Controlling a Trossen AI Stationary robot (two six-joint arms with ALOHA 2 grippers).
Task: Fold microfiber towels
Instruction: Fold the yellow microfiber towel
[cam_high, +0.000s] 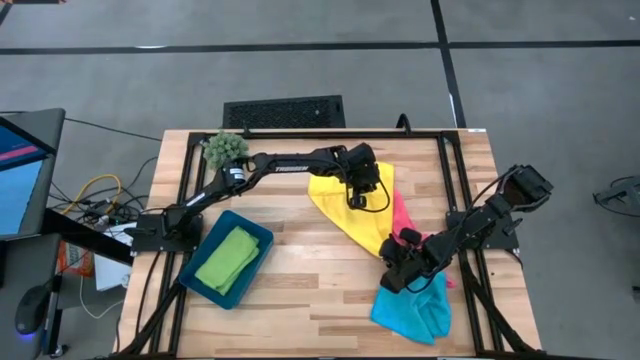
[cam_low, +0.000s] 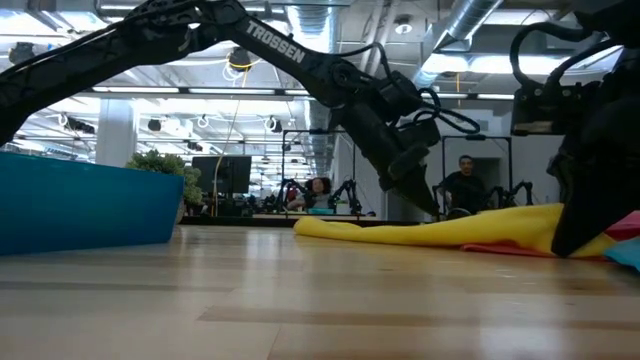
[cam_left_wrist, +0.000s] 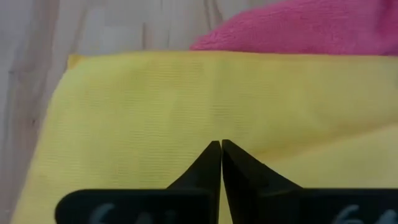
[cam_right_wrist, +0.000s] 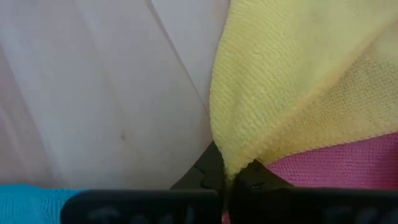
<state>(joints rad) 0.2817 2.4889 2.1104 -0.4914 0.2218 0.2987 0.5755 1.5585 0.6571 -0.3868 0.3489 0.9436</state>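
though pinched, yellow towel (cam_right_wrist: 298, 81) corner hides.

The only readable text is the brand "TROSSEN" printed in white on the left arm (cam_low: 275, 45).

Landmark: right gripper (cam_right_wrist: 231, 179), dark fingers closed together, pinching a corner of the yellow towel (cam_right_wrist: 298, 81).
Yellow towel: ribbed microfibre, spreading away from the gripper in a broad fold and narrowing to the pinched corner.
Pink towel (cam_right_wrist: 336, 167): beside the gripper, lying under the yellow towel's edge and touching it.
Light blue towel (cam_right_wrist: 34, 198): a strip beside the gripper, opposite the pink one.
Table (cam_right_wrist: 99, 87): pale wood boards, bare beyond the gripper, beside the yellow towel.
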